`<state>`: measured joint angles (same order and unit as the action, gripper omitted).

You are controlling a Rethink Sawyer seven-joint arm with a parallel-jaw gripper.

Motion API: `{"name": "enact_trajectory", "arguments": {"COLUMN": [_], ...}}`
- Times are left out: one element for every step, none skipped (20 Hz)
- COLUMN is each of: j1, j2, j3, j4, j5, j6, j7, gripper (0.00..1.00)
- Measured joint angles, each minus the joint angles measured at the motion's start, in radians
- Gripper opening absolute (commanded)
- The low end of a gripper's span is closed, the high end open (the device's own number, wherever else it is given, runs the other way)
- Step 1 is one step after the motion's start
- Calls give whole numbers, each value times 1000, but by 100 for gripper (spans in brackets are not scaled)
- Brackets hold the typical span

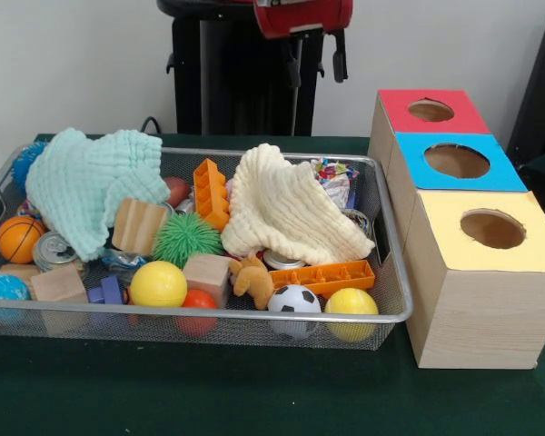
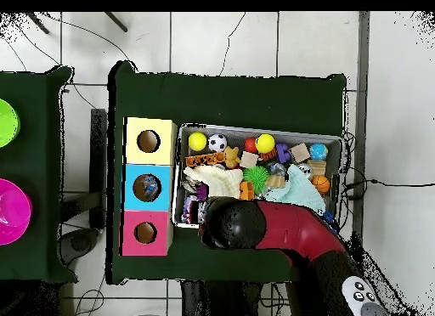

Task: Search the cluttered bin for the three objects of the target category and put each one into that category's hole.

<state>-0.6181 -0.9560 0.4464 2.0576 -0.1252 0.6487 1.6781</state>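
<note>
the wire mesh bin (image 1: 392,238) sits on the dark green table (image 1: 209,391), packed with clutter. a mint green cloth (image 1: 91,182) covers its left part in the front view and a cream knitted cloth (image 1: 286,204) drapes the middle. along the near rim lie a yellow ball (image 1: 158,284), a small soccer ball (image 1: 294,300) and another yellow ball (image 1: 351,302); a spiky green ball (image 1: 186,239), an orange toy brick (image 1: 211,193) and a mini basketball (image 1: 19,238) lie further in.

just beside the bin stand three wooden boxes in a row — the red-topped one farthest from the camera, its hole (image 1: 431,110) open and dark, then the blue-topped box (image 1: 454,162), then the yellow-topped box (image 1: 490,232).

the red and black arm (image 2: 280,232) reaches over the bin's edge in the overhead view — the gripper itself is hidden beneath it, but the front view shows it open.
</note>
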Motion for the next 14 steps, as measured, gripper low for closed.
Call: {"name": "enact_trajectory", "arguments": {"j1": [1,2,3,3,2,2,1,0,-2,-4,-7,-12,-21,-25], "j2": [0,0,1,5,8,12,27,35,42,50,59,73,89,95], "j3": [-5,-8,-13,-21,-25,-27,-31,-32,-32,-32,-32,-32,-32,-32], "j4": [-8,-14,-22,-46,-57,-67,-95,-109,-122,-134,-148,-169,-194,-204], "j5": [-13,-21,-33,-61,-73,-81,-105,-115,-122,-130,-138,-150,-162,-166], "j6": [0,0,0,0,0,0,0,0,0,0,0,0,0,0], "j7": [0,0,0,0,0,0,0,0,0,0,0,0,0,0], "gripper": [100,100,100,100,100,100,100,100,100,100,100,100,100,100]}}
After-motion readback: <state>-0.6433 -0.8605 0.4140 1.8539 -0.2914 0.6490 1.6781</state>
